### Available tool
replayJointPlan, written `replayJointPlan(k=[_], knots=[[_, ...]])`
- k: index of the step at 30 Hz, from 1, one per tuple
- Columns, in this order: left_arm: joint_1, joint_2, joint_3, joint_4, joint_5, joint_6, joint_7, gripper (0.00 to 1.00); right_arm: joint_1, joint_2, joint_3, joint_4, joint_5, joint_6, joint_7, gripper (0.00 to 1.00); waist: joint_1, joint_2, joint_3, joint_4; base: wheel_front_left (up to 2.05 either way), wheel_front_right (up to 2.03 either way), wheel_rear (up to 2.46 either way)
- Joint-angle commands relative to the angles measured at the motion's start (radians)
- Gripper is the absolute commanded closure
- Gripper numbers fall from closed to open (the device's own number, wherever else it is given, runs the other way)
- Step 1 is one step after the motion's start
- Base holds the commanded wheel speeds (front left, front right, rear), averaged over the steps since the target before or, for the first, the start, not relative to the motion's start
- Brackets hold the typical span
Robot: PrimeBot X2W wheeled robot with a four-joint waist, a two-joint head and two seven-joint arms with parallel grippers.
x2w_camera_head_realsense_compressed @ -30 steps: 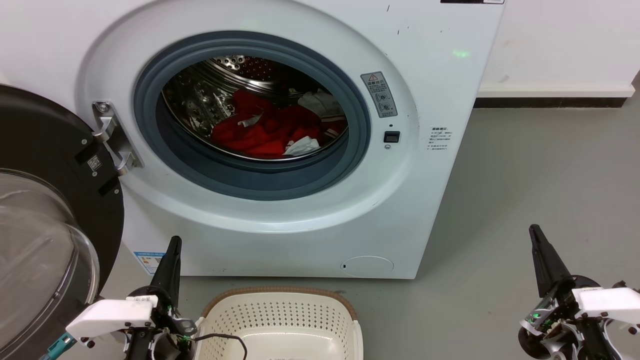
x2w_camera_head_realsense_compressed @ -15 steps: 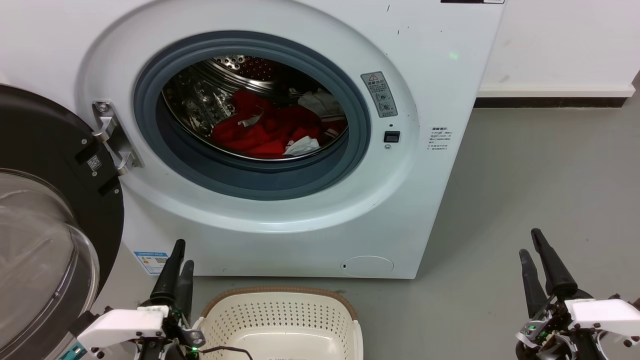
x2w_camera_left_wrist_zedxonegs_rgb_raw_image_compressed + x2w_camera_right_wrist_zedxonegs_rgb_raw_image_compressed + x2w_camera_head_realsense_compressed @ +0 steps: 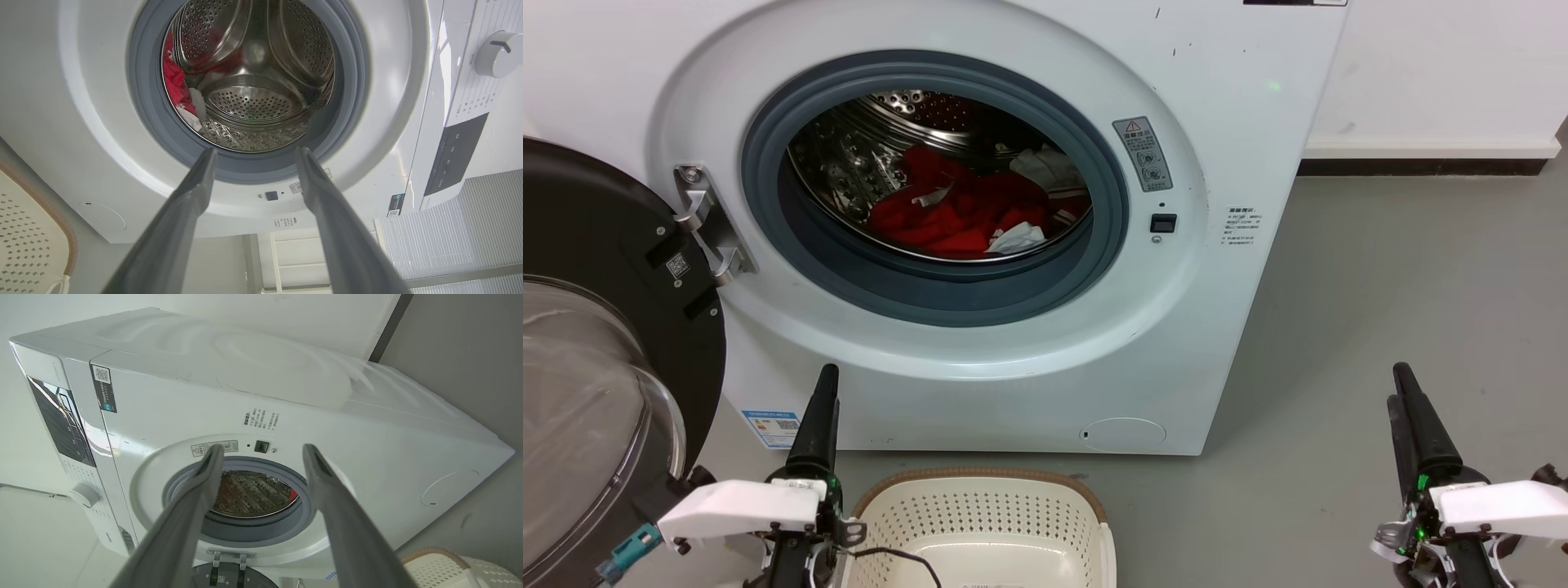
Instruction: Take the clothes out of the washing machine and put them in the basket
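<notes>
The left gripper point(image 3: 825, 384) has its two dark fingers spread with nothing between them. From above they line up one behind the other and look like a single spike. Half a second ago that gripper pointed lower, with both fingers showing side by side. Now its tip has climbed up against the lower front of the washing machine point(image 3: 1013, 392), just left of the basket point(image 3: 980, 476). The right gripper point(image 3: 1398, 384) has done much the same. It is also spread and empty, its tip a little higher than before, out over the bare grey floor point(image 3: 1380, 286) well to the right of the machine.

Nothing else has moved. The clothes point(image 3: 956, 216) lie where they did, a red heap with white patches low in the steel drum point(image 3: 849, 163), behind the grey rubber ring. The door point(image 3: 596, 245) hangs wide open on the left. The basket stands on the floor right in front of the machine, and the part of it I can see holds nothing.

I read this as the very start of the reach. Both grippers are tilting up and aiming at the opening, with the left one nearer and lined up with it. No garment has been touched, so the whole job still lies ahead
</notes>
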Motion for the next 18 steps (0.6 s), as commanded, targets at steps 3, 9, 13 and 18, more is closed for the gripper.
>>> replayJointPlan(k=[3, 9, 13, 18], knots=[[-0.033, 0.003, -0.012, -0.041, 0.089, 0.000, -0.021, 0.00, -0.008, -0.004, 0.002, -0.039, -0.108, 0.000, -0.021, 0.00, 0.0000, 0.0000, 0.000, 0.000, 0.00, 0.00, 0.00], [-0.037, 0.003, -0.030, -0.054, 0.198, 0.000, -0.041, 0.00, -0.002, -0.004, 0.009, -0.059, -0.237, 0.000, -0.041, 0.00, 0.0000, 0.0000, 0.000, 0.001, 0.00, 0.00, 0.00], [-0.041, 0.003, -0.044, -0.057, 0.284, 0.000, -0.056, 0.00, 0.002, -0.004, 0.015, -0.074, -0.333, 0.000, -0.056, 0.00, 0.0000, 0.0000, 0.000, 0.001, 0.00, 0.00, 0.00], [-0.047, 0.003, -0.064, -0.059, 0.378, 0.007, -0.074, 0.00, 0.007, -0.004, 0.024, -0.089, -0.442, 0.000, -0.074, 0.00, 0.0000, 0.0000, 0.001, 0.002, 0.00, 0.00, 0.00]])
